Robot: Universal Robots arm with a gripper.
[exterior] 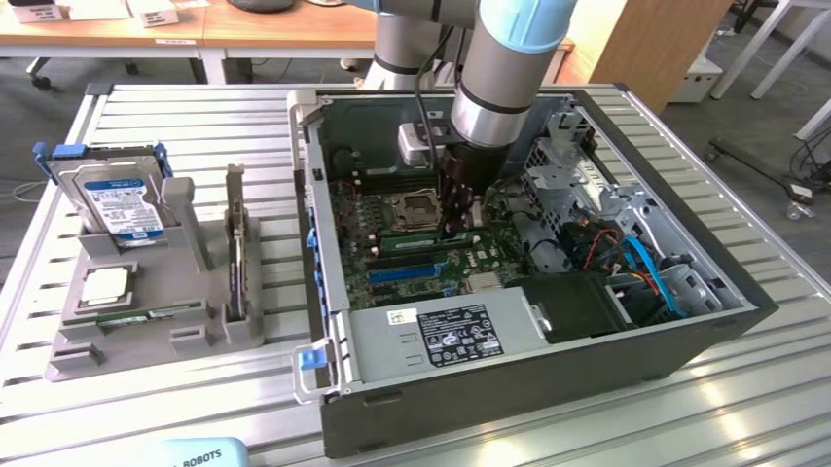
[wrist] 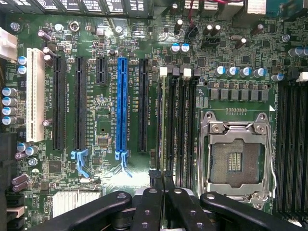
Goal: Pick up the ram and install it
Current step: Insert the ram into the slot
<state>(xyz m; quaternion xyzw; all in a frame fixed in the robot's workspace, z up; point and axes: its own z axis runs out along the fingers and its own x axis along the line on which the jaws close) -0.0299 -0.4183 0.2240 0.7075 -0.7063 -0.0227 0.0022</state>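
Ram point(wrist: 162, 125) stands on edge along the memory slot nearest the black expansion slots. From above it appears as a thin strip, a few slots from the CPU socket point(wrist: 236, 161). The pincer point(wrist: 161, 177) is pressed together on it, pinching its upper edge; whether it is fully seated I cannot tell. In the exterior view the arm point(exterior: 507, 78) reaches straight down into the open case point(exterior: 520, 389), which lies on the slatted worktop point(exterior: 195, 126). At the exterior view's left, a grey holder point(exterior: 130, 341) carries a hard drive point(exterior: 124, 204) and a square chip point(exterior: 104, 284).
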